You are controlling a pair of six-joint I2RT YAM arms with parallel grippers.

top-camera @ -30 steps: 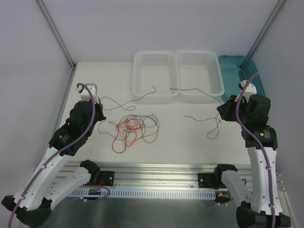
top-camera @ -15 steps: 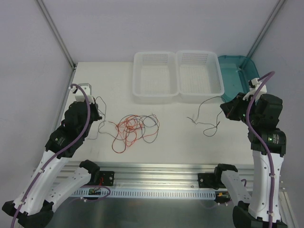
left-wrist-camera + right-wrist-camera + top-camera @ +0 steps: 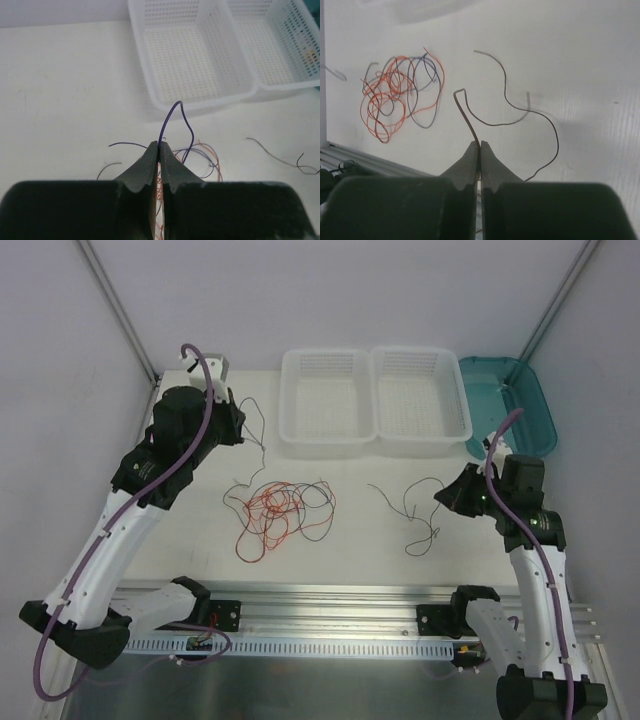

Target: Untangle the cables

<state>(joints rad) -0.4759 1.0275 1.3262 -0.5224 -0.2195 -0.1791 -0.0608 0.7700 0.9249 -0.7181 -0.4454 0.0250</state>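
Note:
The cables lie as a tangle of thin red and dark cables (image 3: pixel 280 512) on the white table, also in the right wrist view (image 3: pixel 395 97). A purple cable (image 3: pixel 178 102) hangs from my left gripper (image 3: pixel 159 145), which is shut on it. That gripper (image 3: pixel 243 433) is raised at the back left of the tangle. A separate dark cable (image 3: pixel 420 483) curls to the right of the tangle. My right gripper (image 3: pixel 447 498) is shut on one end of that dark cable (image 3: pixel 506 87); its tips (image 3: pixel 480 145) pinch it well above the table.
Two white perforated baskets (image 3: pixel 322 400) (image 3: pixel 420 395) stand side by side at the back, with a teal tray (image 3: pixel 505 400) to their right. An aluminium rail (image 3: pixel 330 615) runs along the near edge. A short stray dark wire (image 3: pixel 107 167) lies left of the tangle.
My left arm has swung up and toward the back, lifting the purple cable. My right arm has moved left and toward the near edge, dragging the dark cable with it.

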